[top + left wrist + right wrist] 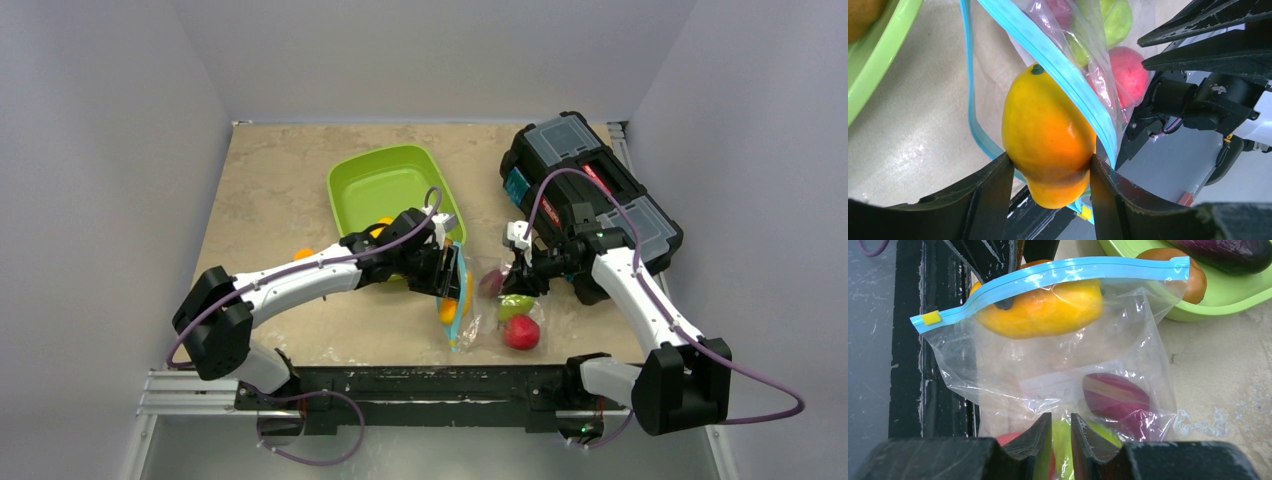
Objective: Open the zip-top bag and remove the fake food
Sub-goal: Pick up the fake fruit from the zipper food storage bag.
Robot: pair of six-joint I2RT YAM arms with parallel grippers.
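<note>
The clear zip-top bag point(492, 312) lies on the table between my two grippers, its blue zip strip point(1058, 272) parted at the mouth. My left gripper point(1052, 167) is shut on a yellow-orange fruit point(1048, 135) right at that mouth. My right gripper point(1061, 422) hovers over the bag, slightly open and empty. Still inside the bag lie a maroon piece point(1115, 395), a green pear point(515, 305) and a red apple point(521, 332). In the green tray point(1228, 300) lie a purple eggplant point(1228, 250) and a brown-orange piece point(1198, 280).
A black toolbox point(590, 195) stands at the right, just behind my right arm. The green tray point(385, 180) sits behind my left gripper. A small orange thing point(303, 253) lies on the table by the left arm. The black rail point(420, 385) runs along the near edge.
</note>
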